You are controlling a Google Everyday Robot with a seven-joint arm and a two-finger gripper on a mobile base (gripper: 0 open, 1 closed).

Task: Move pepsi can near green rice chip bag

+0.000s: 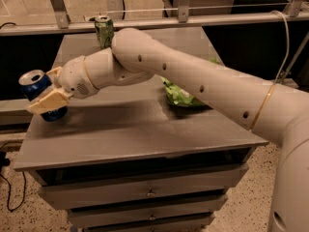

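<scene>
No lettering, brand name or number can be read anywhere: not on the pepsi can [35,82] clasped by the end effector [43,92] at the counter's [120,134] left edge, nor on the green can [104,30] or bag [181,95].

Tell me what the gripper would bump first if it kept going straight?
The pepsi can: the gripper points left, toward the left edge of the table, and the can sits right at its tip.

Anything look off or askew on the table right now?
The pepsi can is tilted, its top leaning left, at the left edge of the table, clamped in the gripper. The green rice chip bag lies partly hidden behind the arm; the green can stands upright. No spill visible.
</scene>
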